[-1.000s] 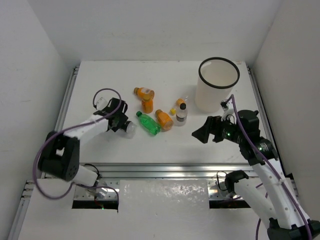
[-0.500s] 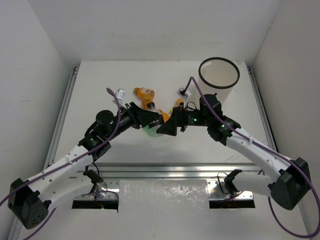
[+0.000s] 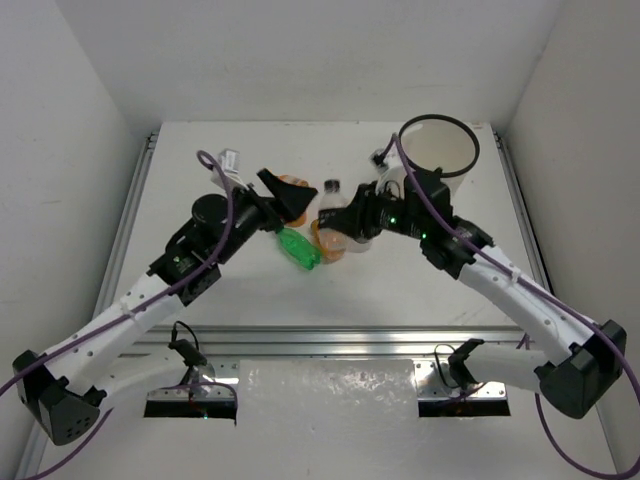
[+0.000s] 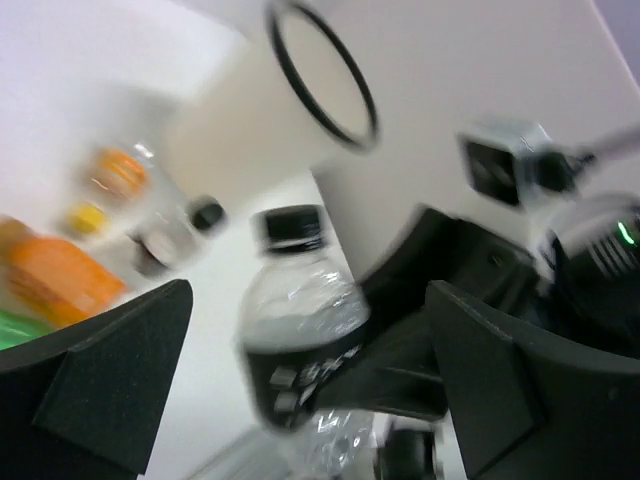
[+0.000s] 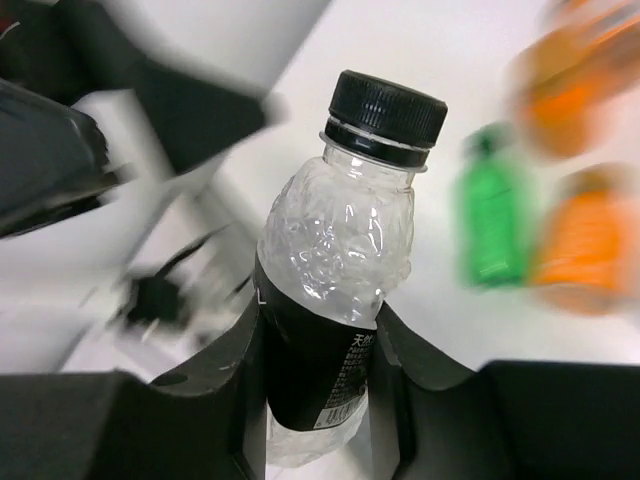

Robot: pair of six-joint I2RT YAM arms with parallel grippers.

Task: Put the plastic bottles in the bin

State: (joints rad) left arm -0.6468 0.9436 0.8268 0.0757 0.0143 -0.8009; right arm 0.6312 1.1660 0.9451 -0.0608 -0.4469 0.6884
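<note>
Over the table's (image 3: 200, 150) middle, the right gripper (image 5: 318, 345) is clamped on a clear bottle's (image 5: 335, 270) labelled lower half, black cap pointing away from the fingers. Facing it, the left gripper (image 3: 288, 197) gapes wide and holds nothing. A green bottle (image 3: 297, 248) and orange bottles (image 3: 328, 242) lie below. The bin (image 3: 438, 160) stands at the far right corner.

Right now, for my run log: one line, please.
right gripper: shut on clear bottle | left gripper: open, empty | bottle not yet in bin
</note>
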